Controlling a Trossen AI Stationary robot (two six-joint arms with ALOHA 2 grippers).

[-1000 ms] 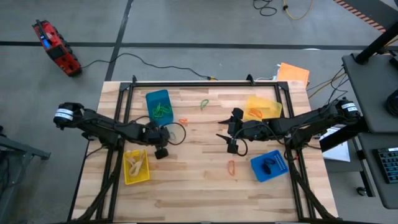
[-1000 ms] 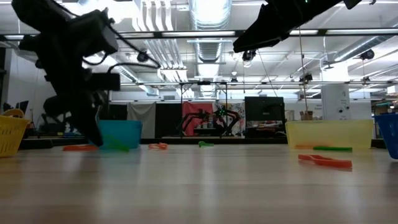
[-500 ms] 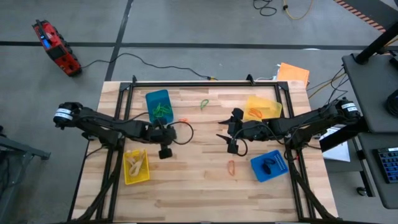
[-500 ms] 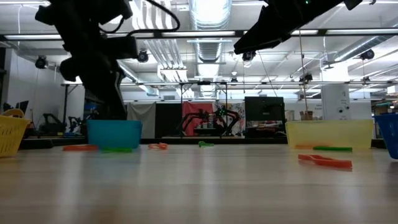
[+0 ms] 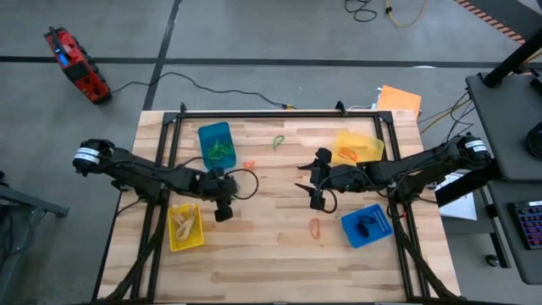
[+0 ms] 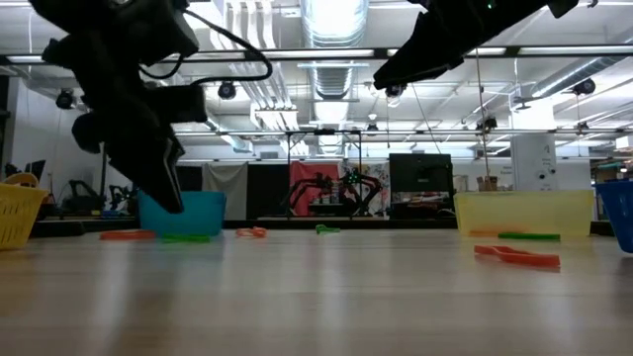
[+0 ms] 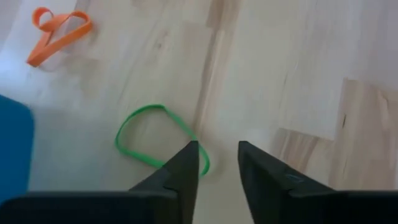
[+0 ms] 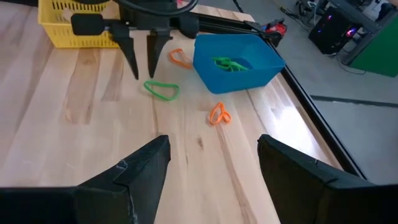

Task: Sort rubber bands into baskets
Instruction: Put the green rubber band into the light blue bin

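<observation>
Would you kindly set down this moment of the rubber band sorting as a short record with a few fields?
left gripper: open, empty, fingers pointing down above the green rubber band lying loose on the table
right gripper: open, empty, hanging over mid table
blue basket: holds green bands, right beside the loose green one
yellow basket: holds tan bands
other loose bands: orange band near the blue basket, another orange band on the right arm's side

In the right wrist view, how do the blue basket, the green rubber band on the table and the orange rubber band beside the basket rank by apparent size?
1. Blue basket.
2. Green rubber band.
3. Orange rubber band, only slightly smaller, so that ranking is unsure.
</observation>
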